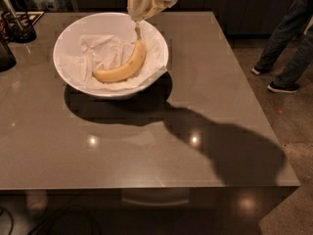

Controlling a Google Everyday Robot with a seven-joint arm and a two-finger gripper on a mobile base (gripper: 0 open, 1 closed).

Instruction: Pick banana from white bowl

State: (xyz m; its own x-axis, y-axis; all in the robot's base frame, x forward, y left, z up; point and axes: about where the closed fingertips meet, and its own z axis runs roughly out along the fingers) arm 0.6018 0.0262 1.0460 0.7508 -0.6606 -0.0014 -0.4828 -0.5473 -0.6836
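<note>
The banana (123,67) is yellow and curved and lies on crumpled white paper (100,50) inside the white bowl (66,77). Its dark stem points up toward the bowl's far right rim. My gripper (138,11) is at the top of the view, directly above the stem end. The stem tip reaches up to the gripper's lower edge; I cannot tell whether they touch or whether it is held. The banana's other end rests low in the bowl, toward the left.
The bowl stands at the back left of a brown table (146,146). A dark holder with utensils (19,26) is at the far left corner. A person's legs (286,38) stand right of the table. The table's right edge drops to the floor.
</note>
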